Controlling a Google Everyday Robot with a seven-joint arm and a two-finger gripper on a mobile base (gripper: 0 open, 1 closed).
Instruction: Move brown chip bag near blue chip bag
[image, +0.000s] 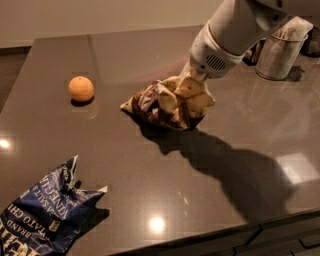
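Dark brown polished countertop, with a pale wall behind its far edge. Items as I read them from my station, all placed against the brown chip bag:

1. Brown chip bag: small, crumpled, tan and cream with dark brown print. It sits mid-counter, toward the far side. Its upper right end is bunched up and its left tip points down toward the surface. I cannot tell whether its lower edge touches the counter.

2. Gripper: at the bag's upper right end, closed on the bunched foil. Its tan fingers are pressed into the wrinkles.

3. Arm: white and thick, rising up and right from the bag and out of the top of the view.

4. Shadow: broad and dark, starting right under the bag and running toward the near right edge of the counter.

5. Orange: left of the bag and apart from it, resting on the counter.

6. Metal cup: right of the bag and farther back, beyond the arm, upright.

7. Blue chip bag: navy foil with white lettering and a jagged torn top. It lies flat, well apart from the brown bag, at the near left corner, partly cut off by the view's edge.
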